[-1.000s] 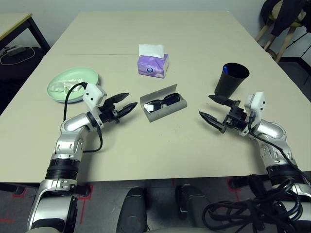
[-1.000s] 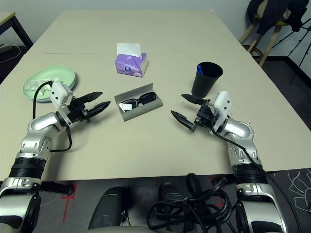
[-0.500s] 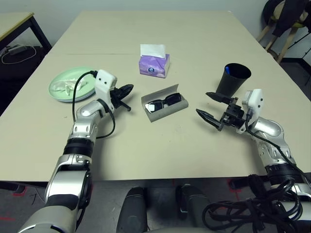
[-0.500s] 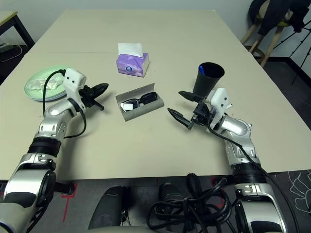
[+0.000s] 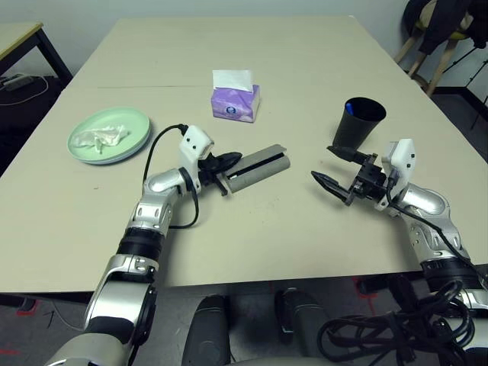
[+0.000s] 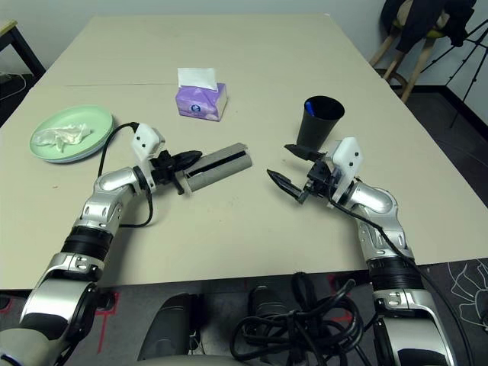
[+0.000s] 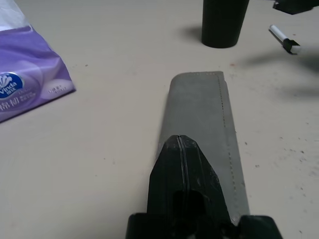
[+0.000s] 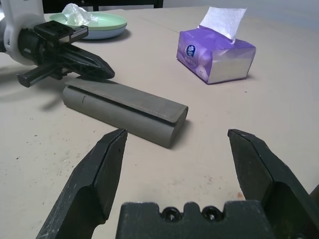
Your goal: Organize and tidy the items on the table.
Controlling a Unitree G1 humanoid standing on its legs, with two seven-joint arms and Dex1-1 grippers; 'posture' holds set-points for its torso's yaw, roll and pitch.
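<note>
The left gripper (image 5: 229, 160) reaches nearly level toward three o'clock, its jaws clenched together with the tips over the near end of the not quite closed grey glasses case (image 5: 259, 164) at the tabletop's (image 5: 252, 229) middle. The right gripper (image 5: 335, 169), at the case's three o'clock, points back toward nine o'clock with jaws spread and nothing between them, just before the black cup (image 5: 361, 123).

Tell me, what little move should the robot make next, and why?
Probably press the flap of the grey glasses case the rest of the way down with the left gripper. The case now lies not quite shut on the table, and the closed fingers rest over its near end, so that job looks not quite done. The right gripper hangs open beside the black cup.
</note>
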